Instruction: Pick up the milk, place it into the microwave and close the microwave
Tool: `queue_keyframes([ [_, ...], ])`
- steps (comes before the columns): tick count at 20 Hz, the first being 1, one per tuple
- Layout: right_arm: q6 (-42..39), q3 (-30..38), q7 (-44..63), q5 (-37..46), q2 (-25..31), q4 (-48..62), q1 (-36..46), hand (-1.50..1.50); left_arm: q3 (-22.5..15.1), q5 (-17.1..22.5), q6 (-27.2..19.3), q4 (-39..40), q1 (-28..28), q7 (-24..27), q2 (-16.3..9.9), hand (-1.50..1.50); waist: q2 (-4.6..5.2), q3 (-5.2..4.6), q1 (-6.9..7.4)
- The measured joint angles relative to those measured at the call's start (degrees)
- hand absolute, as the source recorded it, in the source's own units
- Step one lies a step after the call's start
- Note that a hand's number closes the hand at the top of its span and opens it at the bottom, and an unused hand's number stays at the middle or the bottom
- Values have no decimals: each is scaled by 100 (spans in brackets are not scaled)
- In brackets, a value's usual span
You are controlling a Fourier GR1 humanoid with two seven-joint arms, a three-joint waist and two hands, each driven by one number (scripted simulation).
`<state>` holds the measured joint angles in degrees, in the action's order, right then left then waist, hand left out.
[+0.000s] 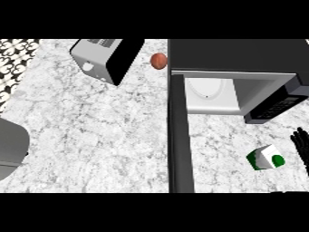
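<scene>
Head view: milk carton [266,158] seen on the marble counter [103,131], in front of the open microwave [250,77].

Right hand [308,149] is noted at the right edge, fingers straight and spread, nothing held, just beside the carton but apart from it. Microwave door [179,136] is swung wide open. Left hand is not seen.

Milk [266,158] lies before the open microwave [250,77], toaster [103,58] left.
</scene>
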<state>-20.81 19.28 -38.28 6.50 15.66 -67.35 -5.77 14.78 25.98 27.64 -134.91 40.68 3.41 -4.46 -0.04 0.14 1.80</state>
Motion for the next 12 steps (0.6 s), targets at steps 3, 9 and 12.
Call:
queue_keyframes([
  [3,250,-40,-550,336,56,705,200,-150,49,60,73,-3,93,33,-4,-150,6,5,7],
  [9,685,-92,-1272,752,202,2046,693,-150,292,298,366,50,371,237,-67,-150,8,8,35],
  [12,750,-90,-1433,802,274,2642,1032,-150,332,378,458,60,466,289,-75,-150,15,10,34],
])
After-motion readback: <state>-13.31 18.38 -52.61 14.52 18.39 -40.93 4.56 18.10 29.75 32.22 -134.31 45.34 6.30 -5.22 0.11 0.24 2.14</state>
